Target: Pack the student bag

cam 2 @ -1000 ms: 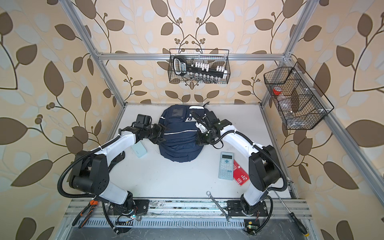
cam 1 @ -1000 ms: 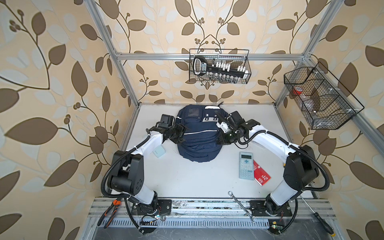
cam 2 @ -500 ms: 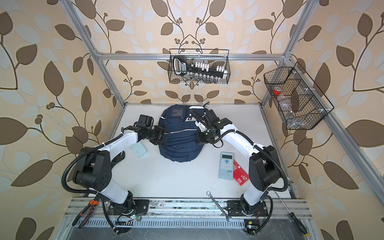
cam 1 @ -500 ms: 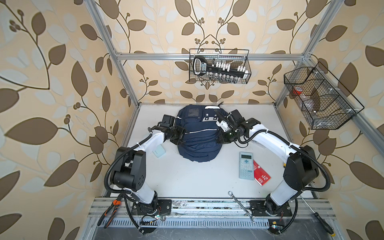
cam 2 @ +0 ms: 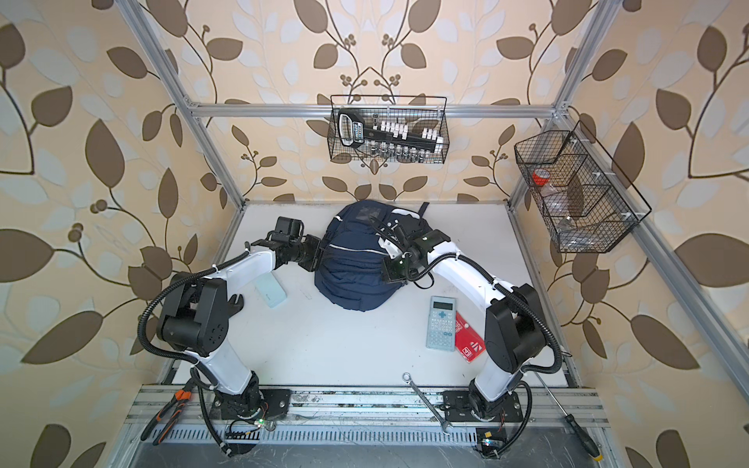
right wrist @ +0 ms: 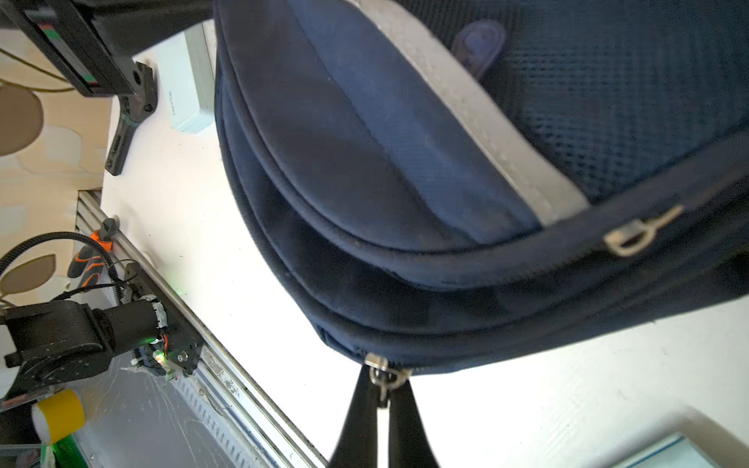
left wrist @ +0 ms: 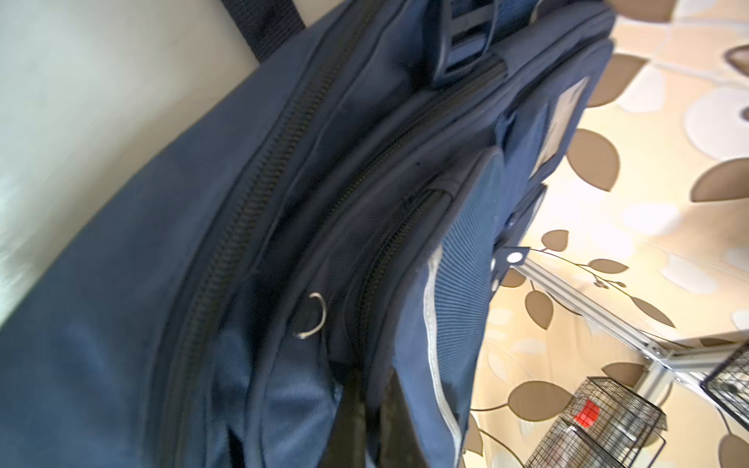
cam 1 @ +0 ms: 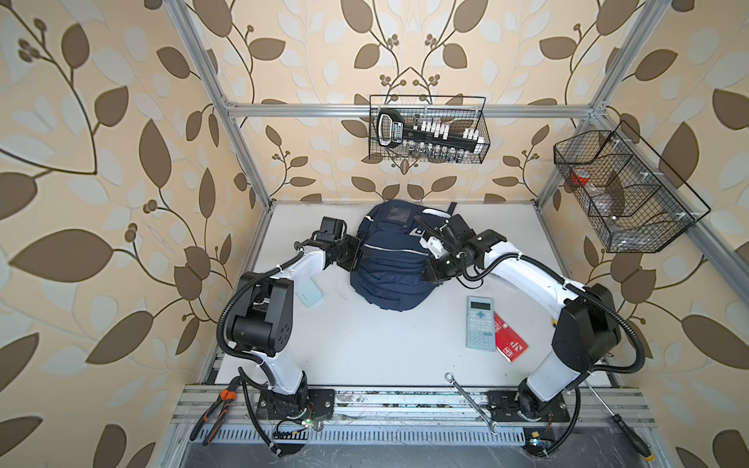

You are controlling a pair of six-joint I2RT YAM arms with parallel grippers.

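The left gripper [cam 1: 356, 257] is seen closed on a fold at the left side of the student bag [cam 1: 391, 269] — laid far-middle on the table [cam 1: 385, 348] — and the right gripper [right wrist: 381, 409] is clamped on a zip pull [right wrist: 380, 375] at its right edge.

student bag [cam 1: 391, 263]: one, navy.
robot arms [cam 1: 296, 267]: two.
wire baskets [cam 1: 389, 156]: two.
calculator [cam 1: 480, 322]: one.
red packet [cam 1: 510, 344]: one.
pale blue box [cam 1: 309, 293]: one.
wrench [cam 1: 470, 402]: one.
pliers [cam 1: 210, 415]: one pair, orange grips.
screwdriver [cam 1: 628, 435]: one.
yellow tape roll [right wrist: 58, 413]: one, seen only in the right wrist view.
small items inside the baskets: too small to count.
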